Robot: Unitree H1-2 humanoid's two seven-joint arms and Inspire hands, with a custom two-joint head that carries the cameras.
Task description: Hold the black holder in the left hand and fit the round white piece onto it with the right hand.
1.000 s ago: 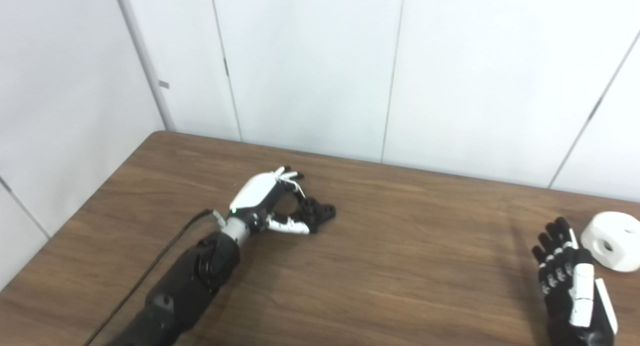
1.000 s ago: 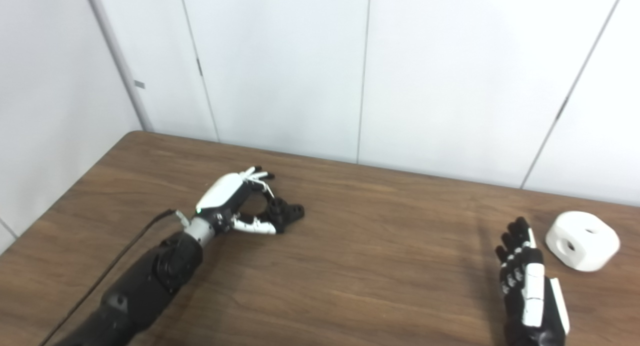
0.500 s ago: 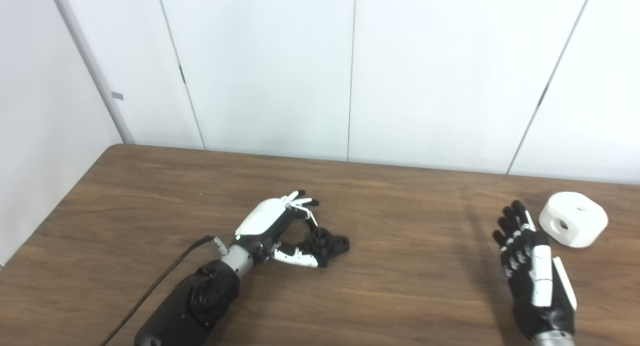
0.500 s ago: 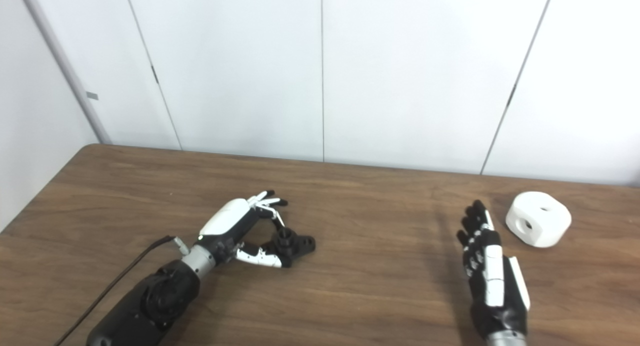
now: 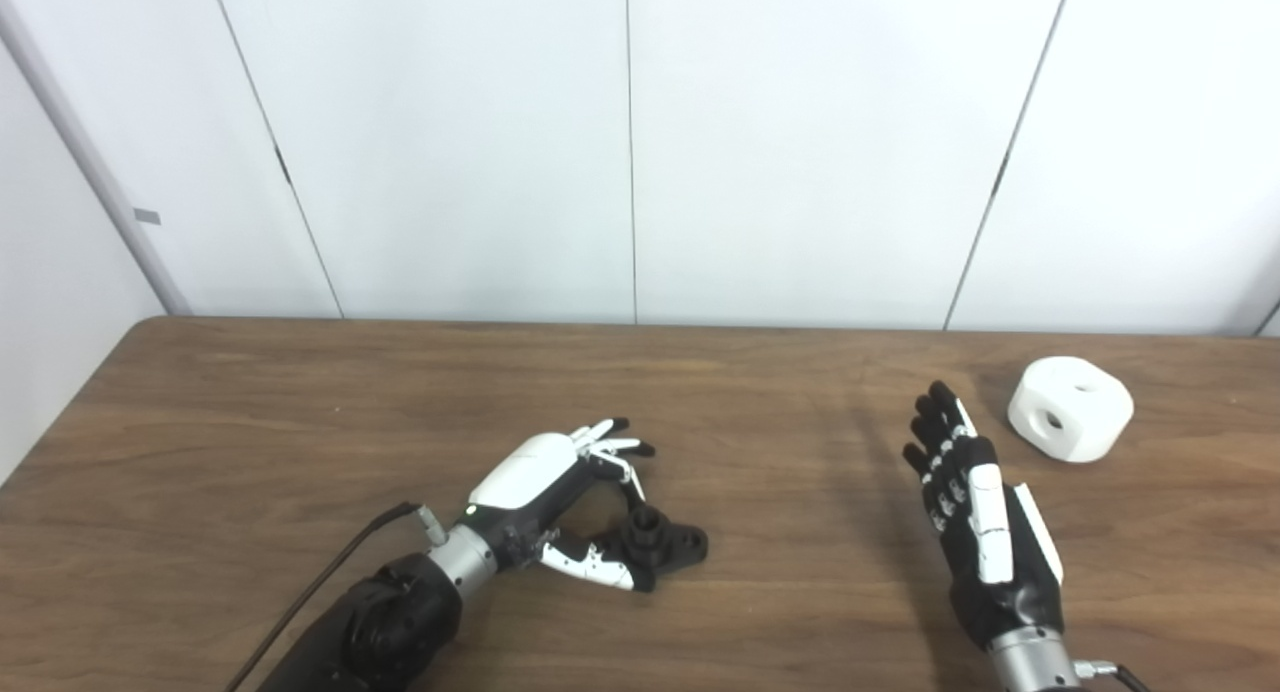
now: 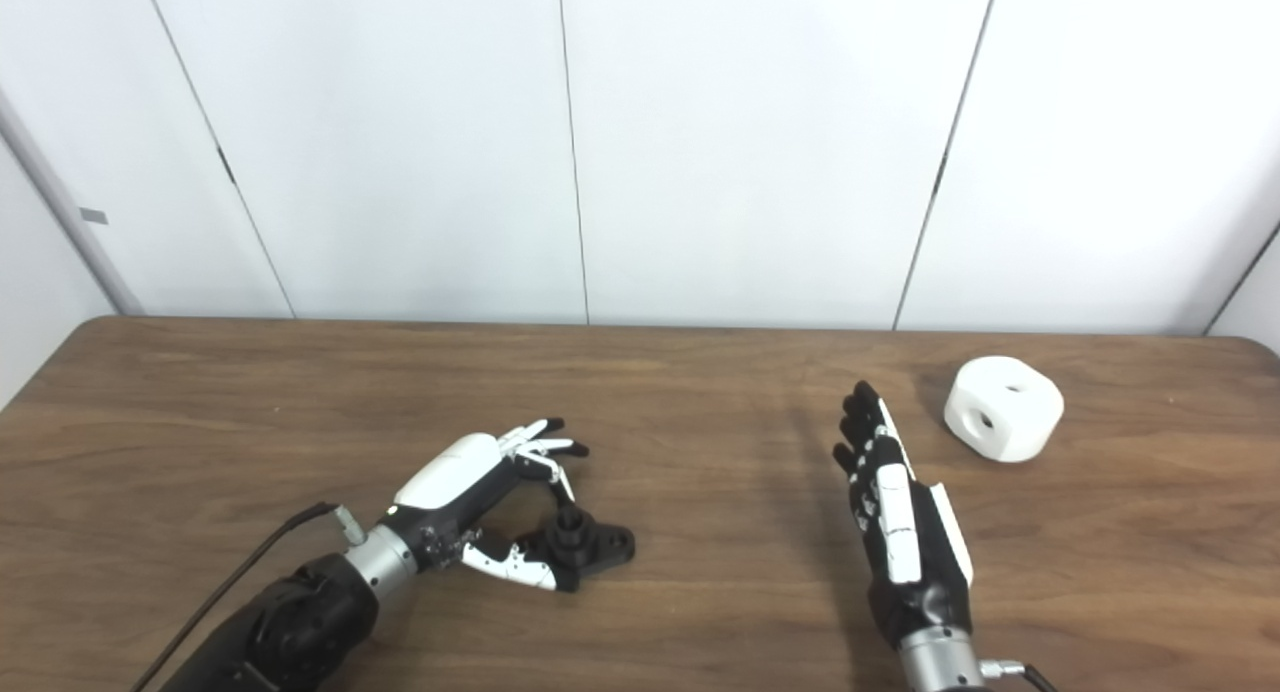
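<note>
Two hands over one brown wooden table (image 5: 250, 392).

Nearest: right hand (image 5: 985, 532), fingers (image 5: 935, 442) straight and spread, released, holding nothing.

Left of it, well apart: left hand (image 5: 555, 492), curved fingers (image 5: 615, 447) arched over the black holder (image 5: 665, 547) with the thumb alongside; firm grasp cannot be told. The holder rests on the table.

Farther back, right: round white piece (image 5: 1070, 409), holes in top and side, on the table near the right fingertips, not touching.

Farthest: white panelled wall (image 5: 640, 142).
</note>
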